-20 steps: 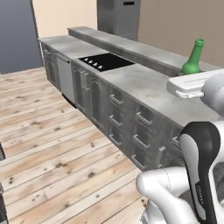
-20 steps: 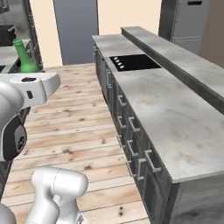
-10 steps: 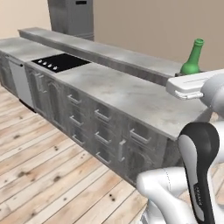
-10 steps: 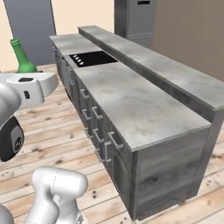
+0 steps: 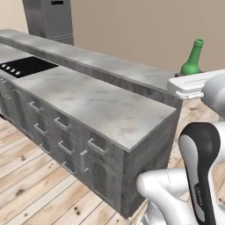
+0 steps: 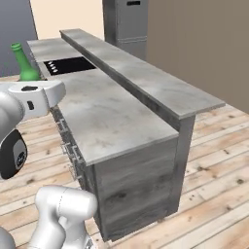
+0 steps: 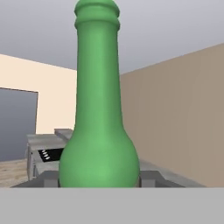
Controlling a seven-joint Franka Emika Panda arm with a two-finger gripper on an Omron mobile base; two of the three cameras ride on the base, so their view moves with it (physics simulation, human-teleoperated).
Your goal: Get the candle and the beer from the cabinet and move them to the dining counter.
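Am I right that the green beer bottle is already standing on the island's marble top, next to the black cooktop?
Not quite. The beer is not on the dining counter yet: the hand view shows it between the fingers of the gripper, and both base views show it riding at the arm's hand, off the counter. The black cooktop is on the counter.

Layout about the dining counter [image 5: 110, 105]: the cooktop [image 5: 24, 66] lay on its far end, the refrigerator [image 6: 125, 22] beyond; my beer [image 5: 192, 59] rose beside its near end.
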